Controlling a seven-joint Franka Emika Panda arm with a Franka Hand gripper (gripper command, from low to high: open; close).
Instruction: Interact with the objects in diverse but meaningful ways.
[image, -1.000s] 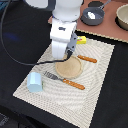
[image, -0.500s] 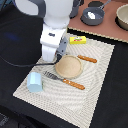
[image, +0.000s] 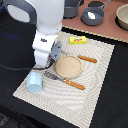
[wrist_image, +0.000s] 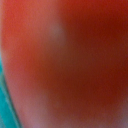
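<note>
Striped placemat (image: 97, 62): plate (image: 68, 66), blue cup (image: 35, 81) | wrist view: blurred red only | gripper by the plate's edge, holding something red

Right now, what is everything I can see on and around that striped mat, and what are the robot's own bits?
Cup: one, pale blue, on its side at the mat's corner on the exterior view's left.
Plate: one, beige, mid-mat.
Fork: one, wooden handle, just below the plate.
Knife: one, wooden handle, on the plate's right in the exterior view.
Packet: one, yellow, flat, at the mat's far edge.
Pan: one, dark grey, on the wooden surface beyond, something white inside.
Mat: one, pale, striped.
Red thing: fills the wrist view, blurred.
Robot arm: one, white; gripper's grey fingers by the plate's edge in the exterior view.
</note>
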